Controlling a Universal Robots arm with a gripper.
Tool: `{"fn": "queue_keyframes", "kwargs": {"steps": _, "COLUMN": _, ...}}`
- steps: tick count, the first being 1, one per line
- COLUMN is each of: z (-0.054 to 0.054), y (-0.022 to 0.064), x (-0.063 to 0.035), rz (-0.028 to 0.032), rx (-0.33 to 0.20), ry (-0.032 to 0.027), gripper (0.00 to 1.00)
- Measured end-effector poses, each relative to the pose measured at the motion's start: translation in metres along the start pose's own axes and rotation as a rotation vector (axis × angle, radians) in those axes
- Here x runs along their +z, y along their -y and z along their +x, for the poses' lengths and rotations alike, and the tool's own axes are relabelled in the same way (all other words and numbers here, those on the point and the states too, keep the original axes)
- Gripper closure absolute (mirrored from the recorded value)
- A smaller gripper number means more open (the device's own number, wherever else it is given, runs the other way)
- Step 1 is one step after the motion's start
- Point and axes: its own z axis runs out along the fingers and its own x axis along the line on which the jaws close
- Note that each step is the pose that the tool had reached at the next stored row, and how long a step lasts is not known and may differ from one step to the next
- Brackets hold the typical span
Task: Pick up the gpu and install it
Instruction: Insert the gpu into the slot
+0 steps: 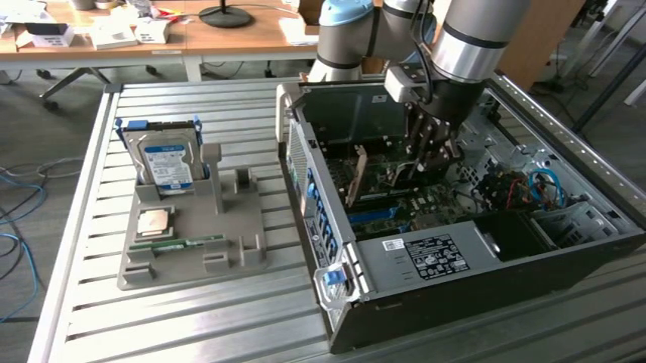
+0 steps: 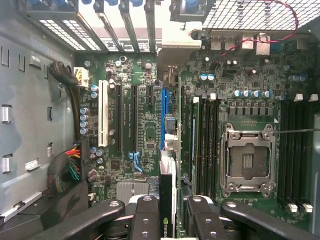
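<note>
Wrist view | gripper (image 2: pixel 171 207) clamped on the gpu (image 2: pixel 167 182), pinching both its faces | gpu stands edge-on, right in line with the blue slot (image 2: pixel 165 107) | likely so its connector meets that slot squarely

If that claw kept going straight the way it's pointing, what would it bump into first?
The gripper, shut on the gpu, points down at the motherboard. The card's edge would probably touch first, about at the blue slot, though depth is unclear.
</note>
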Motion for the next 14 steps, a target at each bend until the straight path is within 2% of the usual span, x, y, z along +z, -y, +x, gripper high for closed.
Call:
{"fn": "queue_keyframes", "kwargs": {"steps": 6, "z": 0.0000, "y": 0.0001, "x": 0.0047, "rz": 0.0000, "rx": 0.000, "ry": -0.0002, "gripper": 0.74}}
{"fn": "queue_keyframes", "kwargs": {"steps": 14, "z": 0.0000, "y": -0.0004, "x": 0.0056, "rz": 0.0004, "rx": 0.000, "ry": 0.0003, "gripper": 0.74}}
